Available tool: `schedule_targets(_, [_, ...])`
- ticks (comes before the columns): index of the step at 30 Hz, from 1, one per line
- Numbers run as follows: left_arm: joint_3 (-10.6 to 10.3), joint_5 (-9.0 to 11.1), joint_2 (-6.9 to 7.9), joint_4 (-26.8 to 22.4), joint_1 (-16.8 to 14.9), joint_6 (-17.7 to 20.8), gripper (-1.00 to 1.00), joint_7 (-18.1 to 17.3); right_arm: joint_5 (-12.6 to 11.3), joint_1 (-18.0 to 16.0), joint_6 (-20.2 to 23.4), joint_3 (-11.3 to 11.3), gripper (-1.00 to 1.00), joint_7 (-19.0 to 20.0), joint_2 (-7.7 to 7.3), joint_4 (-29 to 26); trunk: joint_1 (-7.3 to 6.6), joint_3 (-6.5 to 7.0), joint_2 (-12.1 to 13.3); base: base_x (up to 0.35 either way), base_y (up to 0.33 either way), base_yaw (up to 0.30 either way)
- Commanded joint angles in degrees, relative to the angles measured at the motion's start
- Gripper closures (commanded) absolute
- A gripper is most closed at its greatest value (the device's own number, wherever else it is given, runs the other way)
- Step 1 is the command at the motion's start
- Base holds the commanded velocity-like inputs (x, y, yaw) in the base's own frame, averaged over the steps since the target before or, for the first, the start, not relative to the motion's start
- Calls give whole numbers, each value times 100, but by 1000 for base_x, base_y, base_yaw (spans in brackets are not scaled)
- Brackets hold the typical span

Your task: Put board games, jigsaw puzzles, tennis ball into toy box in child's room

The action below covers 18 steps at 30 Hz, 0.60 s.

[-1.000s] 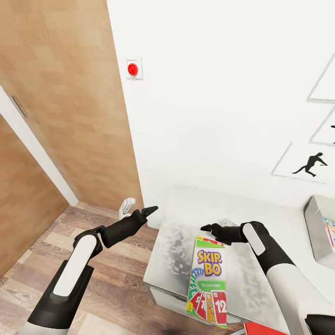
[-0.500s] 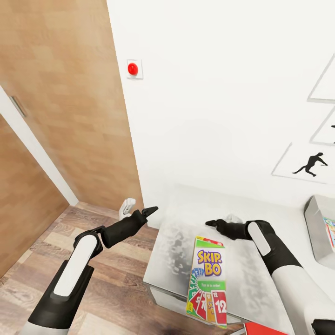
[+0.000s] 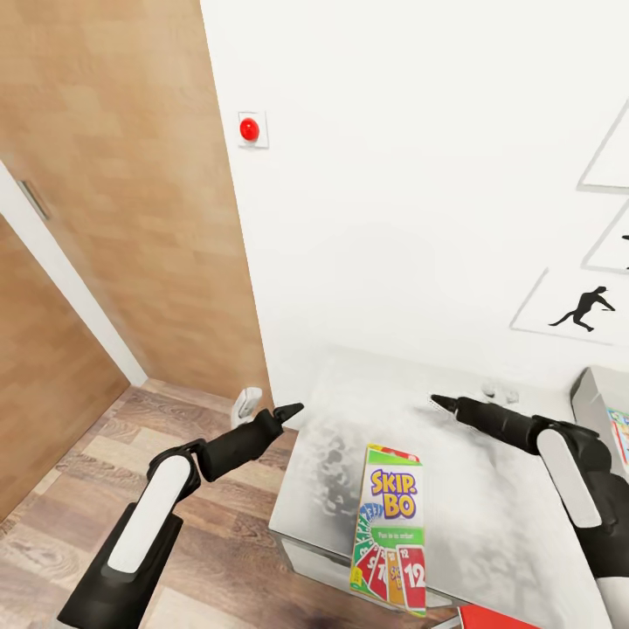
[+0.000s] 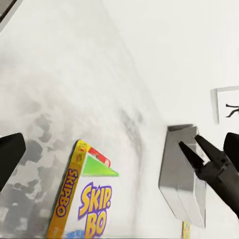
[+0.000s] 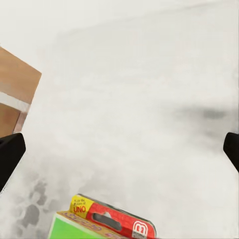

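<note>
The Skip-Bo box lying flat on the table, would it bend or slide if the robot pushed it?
The Skip-Bo box looks like a stiff, flat carton, so it probably keeps its shape. Lying flat on the smooth table, it would likely slide, not tip. Its near end seems close to the table's edge, so a push that way might drop it.

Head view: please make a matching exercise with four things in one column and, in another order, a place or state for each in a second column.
Things:
1. SKIP-BO box
2. toy box
3. left claw
4. red button

Places or states:
A. on the white wall, high up
B. lying flat on the table, near its front edge
C. at the right edge of the picture, on the table
D. beside the table's left edge, holding nothing

Pairs: 1-B, 2-C, 3-D, 4-A
</note>
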Motion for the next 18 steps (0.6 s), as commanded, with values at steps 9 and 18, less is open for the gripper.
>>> schedule_targets(9, [-63,57,-2,-9,222,-13,-100,37,13,318,92,-310,-100,197,-74,-791,4,-10,-10,0,0,0])
schedule_targets(18, [-92,54,0,-4,328,-24,-100,30,8,441,589,-465,-100,564,-102,-1148,4,-10,-10,0,0,0])
